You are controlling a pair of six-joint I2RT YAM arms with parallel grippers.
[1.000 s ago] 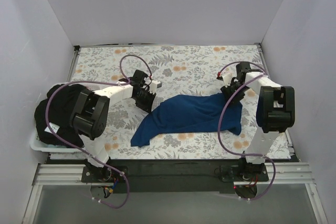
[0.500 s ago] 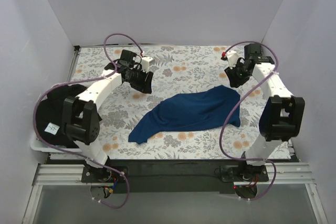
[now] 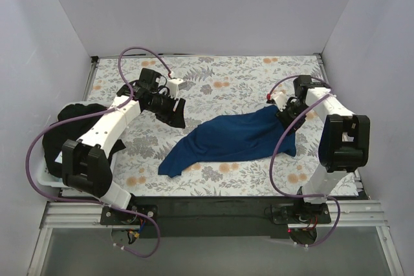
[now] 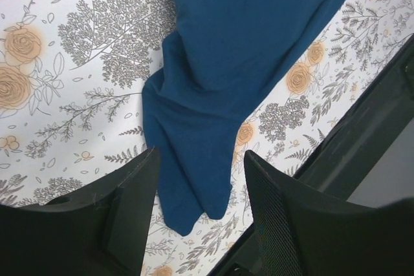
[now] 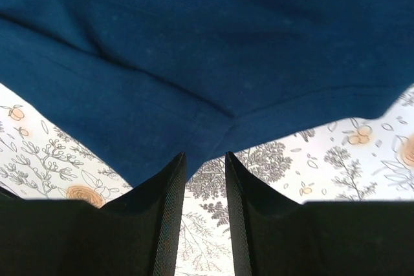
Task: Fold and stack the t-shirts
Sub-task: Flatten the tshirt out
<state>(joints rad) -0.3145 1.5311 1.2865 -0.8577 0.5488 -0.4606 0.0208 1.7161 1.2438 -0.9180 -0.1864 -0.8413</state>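
Observation:
A dark royal blue t-shirt (image 3: 233,139) lies crumpled across the middle of the floral cloth, one end trailing to the front left. My left gripper (image 3: 174,114) hovers just off its back-left edge. In the left wrist view that gripper (image 4: 200,155) is open, and the t-shirt's narrow end (image 4: 213,82) lies flat on the cloth below the gap. My right gripper (image 3: 286,116) hovers at the shirt's right end. Its jaws (image 5: 202,156) stand a little apart with only floral cloth between them, and the shirt's hem (image 5: 194,43) lies just past the tips. Black t-shirts (image 3: 71,127) are piled at the far left.
The white floral cloth (image 3: 226,82) covers the table. The black pile rests in a white bin (image 3: 44,176) by the left wall. A dark rail (image 3: 213,208) runs along the near edge, and white walls close in the back and both sides.
The left gripper opened, letting go of the blue shirt. That gripper rose, and is now up off the cloth. The shirt settled a little flatter.

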